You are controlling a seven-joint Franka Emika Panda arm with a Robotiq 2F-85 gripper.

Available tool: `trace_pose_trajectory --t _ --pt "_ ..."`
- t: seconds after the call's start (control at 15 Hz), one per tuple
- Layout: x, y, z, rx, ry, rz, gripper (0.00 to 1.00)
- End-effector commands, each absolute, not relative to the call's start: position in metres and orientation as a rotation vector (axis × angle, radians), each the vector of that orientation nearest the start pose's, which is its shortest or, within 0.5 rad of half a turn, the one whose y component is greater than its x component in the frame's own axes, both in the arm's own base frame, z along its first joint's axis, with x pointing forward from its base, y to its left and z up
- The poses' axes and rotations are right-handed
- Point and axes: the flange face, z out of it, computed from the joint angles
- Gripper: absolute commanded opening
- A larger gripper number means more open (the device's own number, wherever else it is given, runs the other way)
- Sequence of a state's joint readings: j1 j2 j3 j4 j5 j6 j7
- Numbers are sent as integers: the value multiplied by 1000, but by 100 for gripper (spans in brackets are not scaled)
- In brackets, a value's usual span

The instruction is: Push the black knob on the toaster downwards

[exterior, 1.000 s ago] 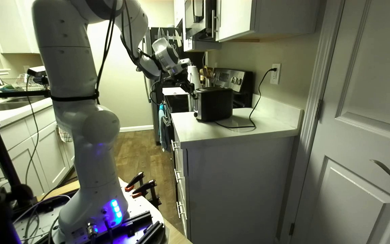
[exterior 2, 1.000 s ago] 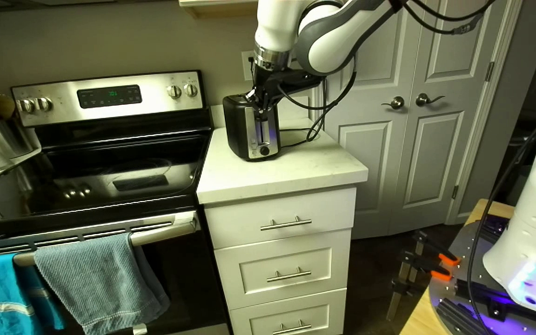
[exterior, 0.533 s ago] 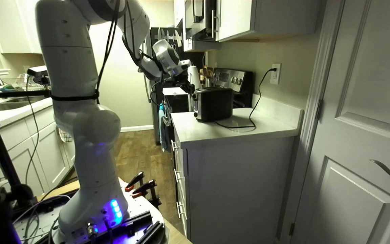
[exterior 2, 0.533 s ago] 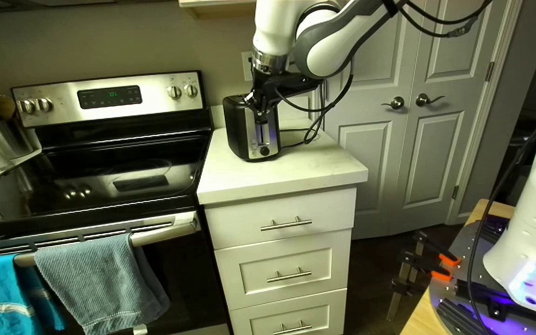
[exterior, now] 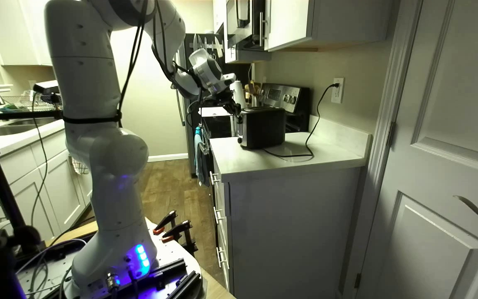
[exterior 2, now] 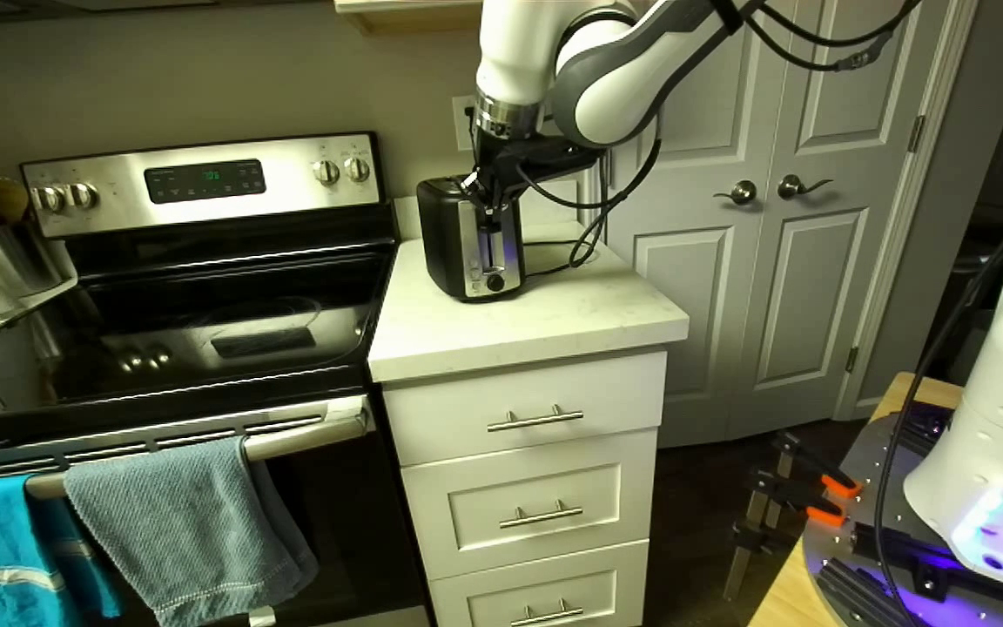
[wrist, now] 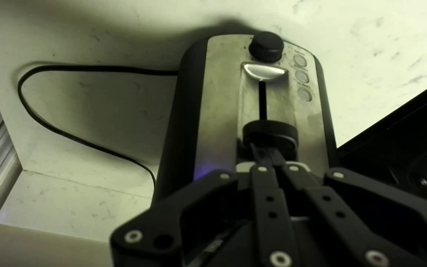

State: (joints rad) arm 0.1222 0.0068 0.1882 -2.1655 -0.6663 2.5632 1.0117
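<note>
Black jointed two-finger gripper (wrist: 268,157): tips together, nothing seen between them; poised at the upper edge of a rounded black plastic knob (wrist: 271,130). Touching or barely apart, cannot tell.
Glossy black steel-faced toaster (exterior: 265,128): one, upright on the white marbled counter (exterior 2: 571,313), beside the black glass-topped stove (exterior 2: 162,296); seen in both exterior views.
Knob: high on its narrow dark slot (wrist: 262,100), lower run bare; push not yet made, by my reading.
Ribbed round black dial (wrist: 266,46): beneath the slot; not the one to press.
Push, done well: tips centred on the knob, slow even pressure straight down the slot. Sideways drift would likely slip off the curved edge; leaning inward might slide the toaster back.
Toaster's inside: bread or none, hidden from where I stand.
Steel cylindrical crock (exterior 2: 21,259): holds wooden and dark utensils (exterior 2: 7,202).
White drawers (exterior 2: 536,488): three, closed; contents unknown.
Wire dish rack (exterior: 21,101): green item (exterior: 10,107) in or before it, too small to name.
</note>
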Motion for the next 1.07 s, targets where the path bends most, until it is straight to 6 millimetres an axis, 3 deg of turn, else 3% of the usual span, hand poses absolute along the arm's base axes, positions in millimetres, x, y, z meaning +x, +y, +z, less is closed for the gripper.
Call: trace_pose_trajectory --t 0.0,1.0 --pt "545 187 415 -3099 344 -931 0" --pt "550 198 368 -3092 351 -871 0"
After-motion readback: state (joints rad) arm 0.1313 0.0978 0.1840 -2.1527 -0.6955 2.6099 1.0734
